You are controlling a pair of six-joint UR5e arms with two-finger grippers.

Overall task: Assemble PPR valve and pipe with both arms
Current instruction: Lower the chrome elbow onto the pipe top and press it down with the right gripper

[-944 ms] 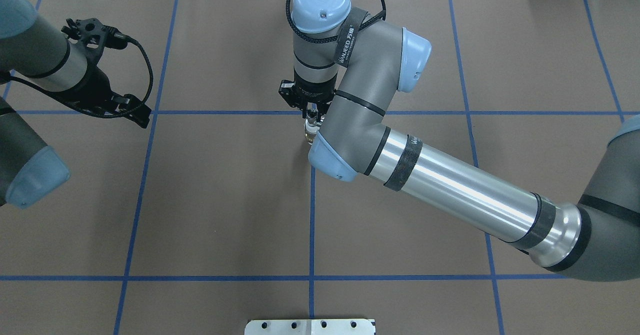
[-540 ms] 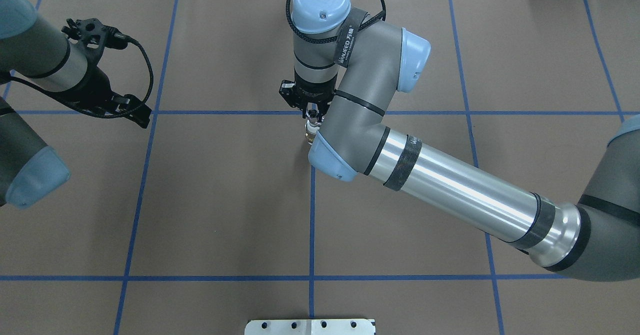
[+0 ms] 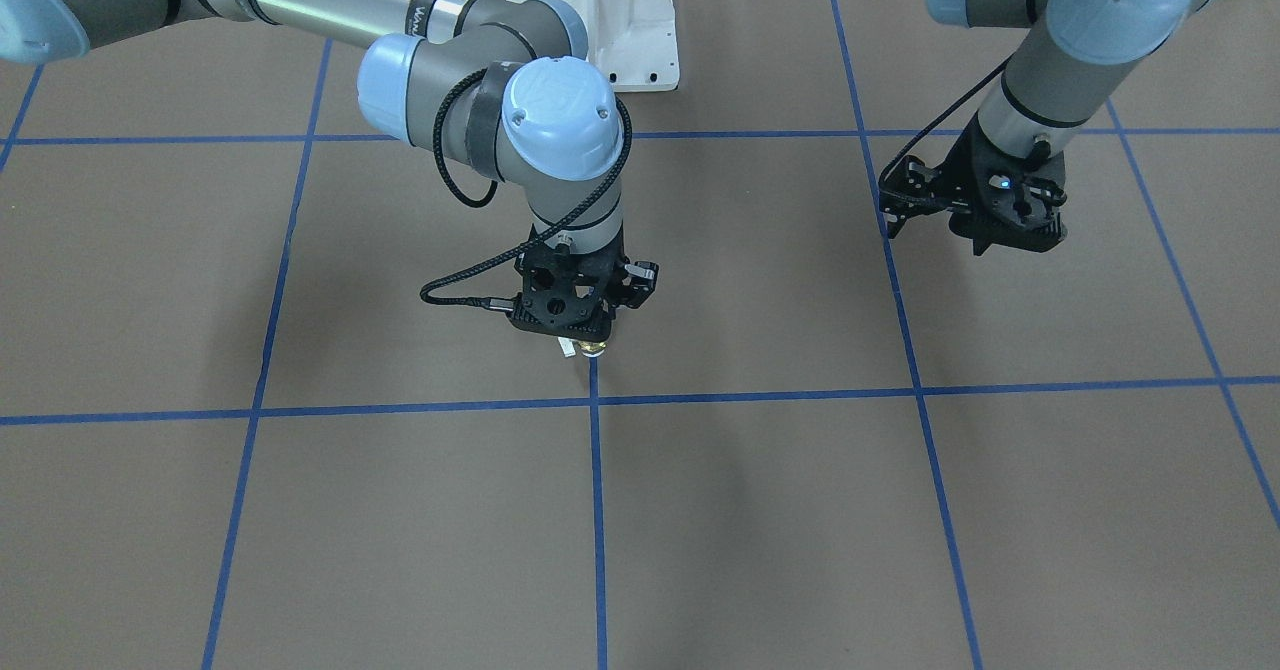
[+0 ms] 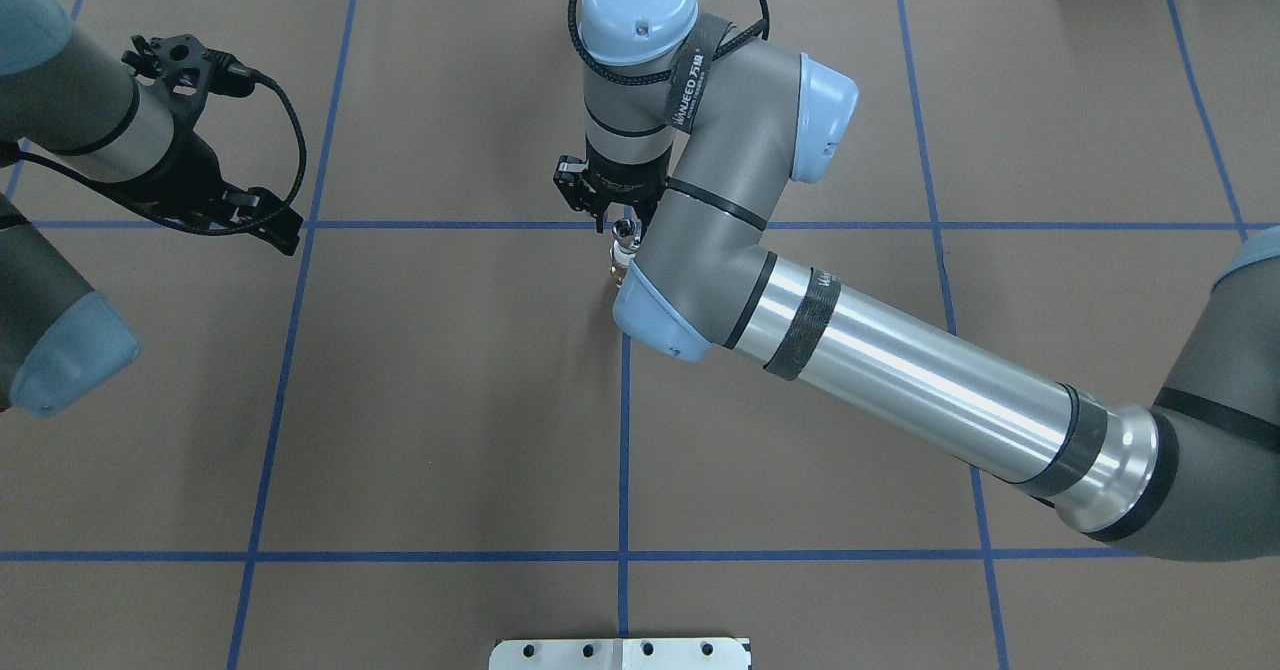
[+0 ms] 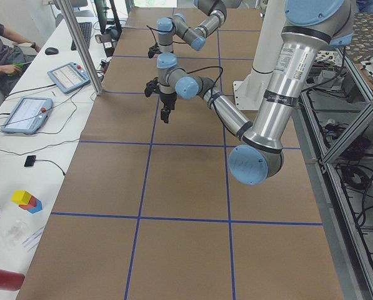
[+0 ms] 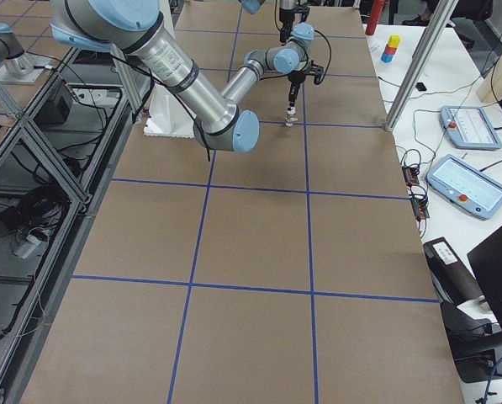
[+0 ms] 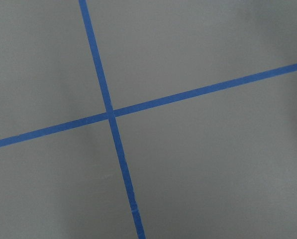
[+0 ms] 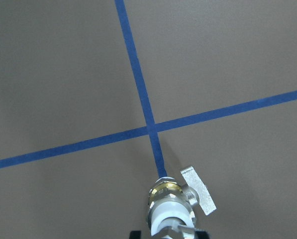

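Note:
The PPR valve (image 8: 164,194) stands brass end down under my right gripper (image 8: 167,233), with its white collar uppermost and its small handle (image 8: 199,197) sticking out to the side. The gripper is partly open around the valve's upper end. A bit of shiny silver metal, seemingly the pipe (image 4: 625,231), shows right at the gripper. The valve (image 3: 593,350) is on the mat near a tape crossing, below the right gripper (image 3: 578,335). My left gripper (image 3: 1003,235) hovers open and empty far to the side, and also shows in the overhead view (image 4: 268,226).
Brown mat with a blue tape grid (image 4: 624,450) covers the table. The white bolted pedestal (image 3: 620,20) stands at the robot's side. The right arm's long forearm (image 4: 900,370) stretches across the right half. Tablets and cables lie on the operators' side table (image 6: 465,181).
The right arm has shifted very slightly, leaving the valve where it was. The left arm has not moved.

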